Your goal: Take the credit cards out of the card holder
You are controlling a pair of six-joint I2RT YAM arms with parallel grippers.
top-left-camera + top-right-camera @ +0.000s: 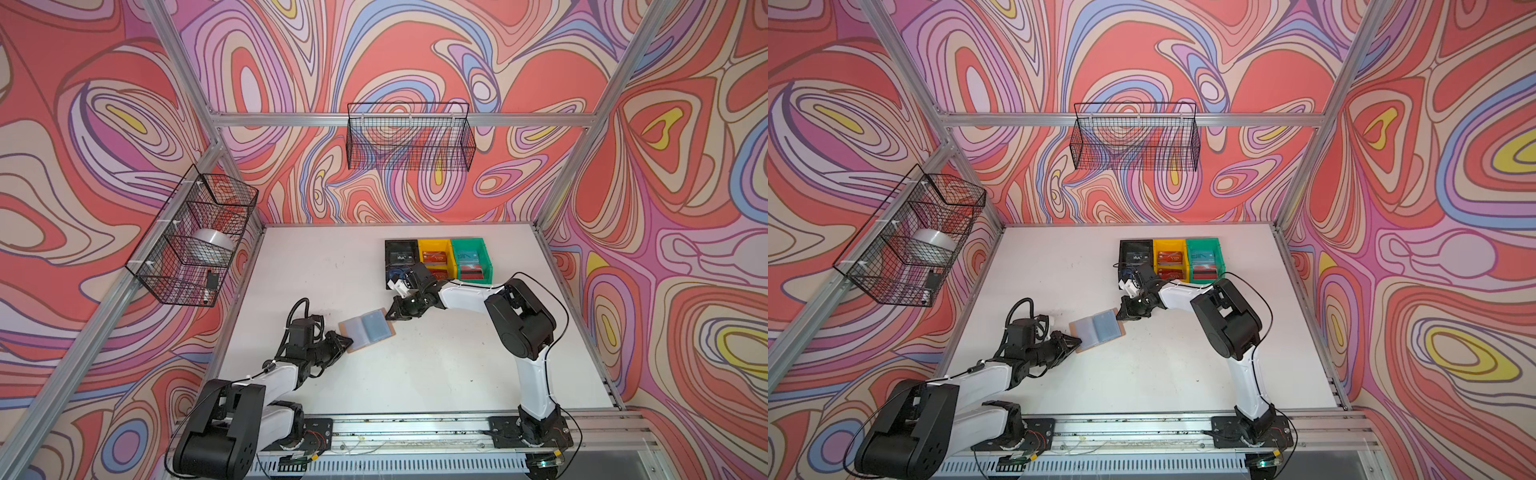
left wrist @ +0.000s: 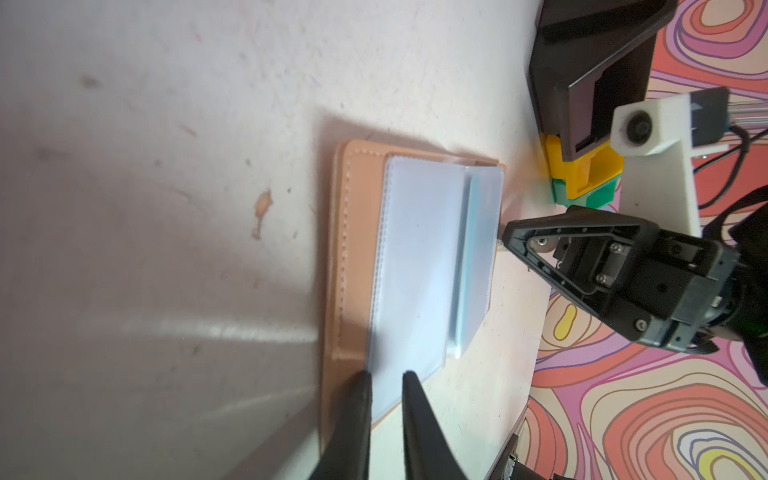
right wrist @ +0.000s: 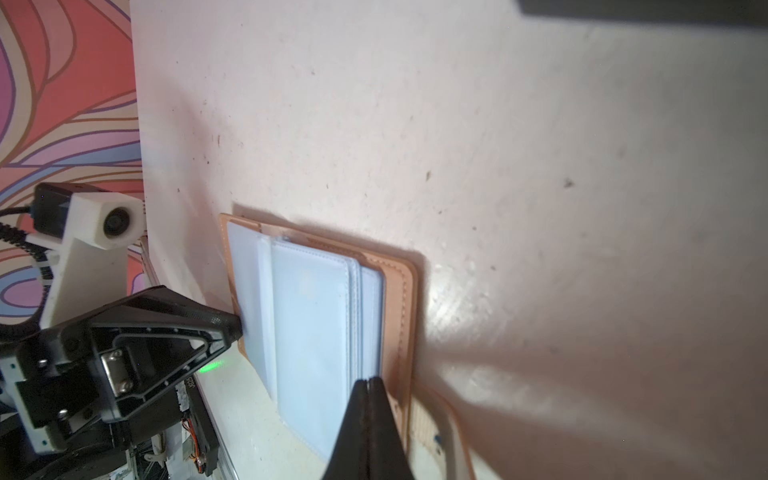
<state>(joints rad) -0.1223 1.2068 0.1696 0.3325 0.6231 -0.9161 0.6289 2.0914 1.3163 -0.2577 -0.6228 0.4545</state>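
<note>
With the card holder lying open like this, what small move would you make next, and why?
Probably flip the top sleeve over with the right gripper. The card holder lies open, yet the sleeves facing up show no card, the right fingers are shut at the sleeve stack's edge, and the left gripper sits at the opposite edge, where it might steady the holder.

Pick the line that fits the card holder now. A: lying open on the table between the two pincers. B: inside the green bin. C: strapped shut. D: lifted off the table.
A: the card holder lies open on the table, clear sleeves up, left pincer at one edge, right pincer at the opposite edge.
</note>
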